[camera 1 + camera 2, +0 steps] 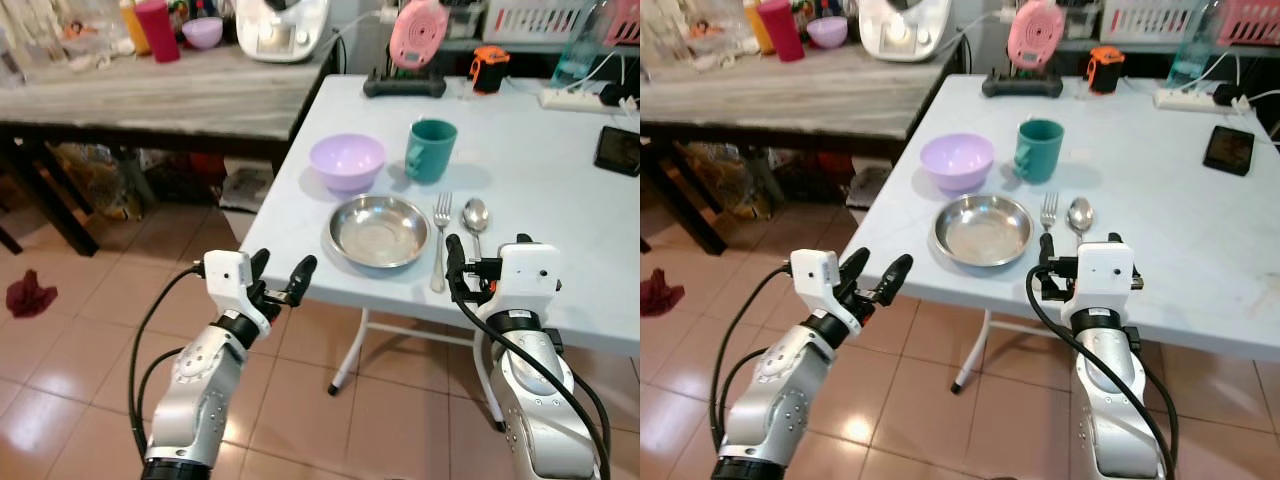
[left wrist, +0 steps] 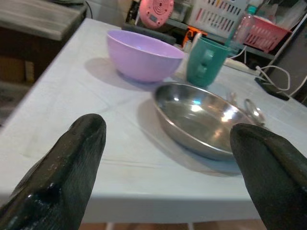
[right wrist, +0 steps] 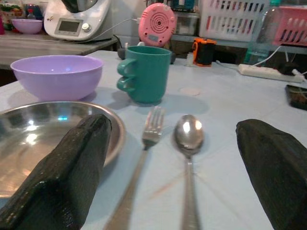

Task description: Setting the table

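On the white table (image 1: 560, 170) a steel plate (image 1: 379, 231) lies near the front edge. Behind it stand a purple bowl (image 1: 347, 161) and a teal mug (image 1: 431, 150). A fork (image 1: 440, 240) and a spoon (image 1: 475, 218) lie side by side to the right of the plate. My right gripper (image 1: 488, 262) is open and empty at the table's front edge, over the handles of the fork (image 3: 144, 158) and spoon (image 3: 188, 143). My left gripper (image 1: 282, 272) is open and empty over the floor, just off the table's front left edge, facing the plate (image 2: 201, 117).
A wooden side table (image 1: 150, 95) at the back left carries a pink bottle (image 1: 158, 28) and a white appliance (image 1: 282, 28). At the white table's far side are a pink device (image 1: 417, 33), a power strip (image 1: 575, 98) and a phone (image 1: 619, 150). A red cloth (image 1: 30, 294) lies on the floor.
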Motion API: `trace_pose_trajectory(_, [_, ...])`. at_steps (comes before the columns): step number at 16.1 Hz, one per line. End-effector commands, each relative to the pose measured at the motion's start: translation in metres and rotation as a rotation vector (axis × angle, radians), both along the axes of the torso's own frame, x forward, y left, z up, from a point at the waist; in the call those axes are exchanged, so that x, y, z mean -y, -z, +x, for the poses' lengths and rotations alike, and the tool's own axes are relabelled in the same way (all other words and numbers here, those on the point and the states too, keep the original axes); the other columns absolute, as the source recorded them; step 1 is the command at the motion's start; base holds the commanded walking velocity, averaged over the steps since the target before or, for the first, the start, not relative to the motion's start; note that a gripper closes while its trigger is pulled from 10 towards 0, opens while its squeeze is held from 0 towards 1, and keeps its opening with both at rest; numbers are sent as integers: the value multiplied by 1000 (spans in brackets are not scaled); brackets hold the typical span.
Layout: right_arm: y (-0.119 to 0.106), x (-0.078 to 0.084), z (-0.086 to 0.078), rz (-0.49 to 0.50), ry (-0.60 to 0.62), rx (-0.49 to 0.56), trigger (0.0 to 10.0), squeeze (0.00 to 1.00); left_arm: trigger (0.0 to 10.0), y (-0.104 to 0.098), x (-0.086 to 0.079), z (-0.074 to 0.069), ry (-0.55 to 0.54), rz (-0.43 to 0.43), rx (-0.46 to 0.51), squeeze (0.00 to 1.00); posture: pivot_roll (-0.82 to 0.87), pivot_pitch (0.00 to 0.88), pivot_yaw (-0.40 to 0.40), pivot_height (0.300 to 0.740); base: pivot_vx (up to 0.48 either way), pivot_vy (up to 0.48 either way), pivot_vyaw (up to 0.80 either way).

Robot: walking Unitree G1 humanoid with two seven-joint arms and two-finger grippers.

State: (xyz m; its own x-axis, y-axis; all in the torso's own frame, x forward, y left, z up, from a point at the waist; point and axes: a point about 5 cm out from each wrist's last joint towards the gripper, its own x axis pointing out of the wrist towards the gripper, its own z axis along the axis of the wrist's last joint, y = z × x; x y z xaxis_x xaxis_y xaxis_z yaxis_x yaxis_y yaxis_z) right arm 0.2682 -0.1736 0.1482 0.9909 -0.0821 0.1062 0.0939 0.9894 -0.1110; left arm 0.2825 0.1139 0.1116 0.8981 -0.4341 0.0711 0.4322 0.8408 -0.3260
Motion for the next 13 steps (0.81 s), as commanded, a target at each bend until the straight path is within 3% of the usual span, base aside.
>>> trace_pose_trajectory(1, [-3, -5, -1, 21, -9, 6, 10000, 0, 10000, 3, -11, -3, -16, 29, -4, 0, -238, 102, 47, 740, 0, 0, 0])
trace_pose_trajectory(2, [-1, 3, 0, 52, 36, -4, 10000, 0, 10000, 5, -12, -9, 29, 60, 16, 0, -237, 104, 46, 740, 0, 0, 0])
trace_pose_trajectory(6, [-2, 10, 6, 88, 26, -22, 10000, 0, 10000, 14, -17, -18, 141, 201, 41, 0, -240, 129, 41, 740, 0, 0, 0])
trace_pose_trajectory(13, [-2, 14, 27, 158, -20, -83, 10000, 0, 10000, 12, -13, -23, 273, 276, 101, 0, -241, 152, 48, 740, 0, 0, 0])
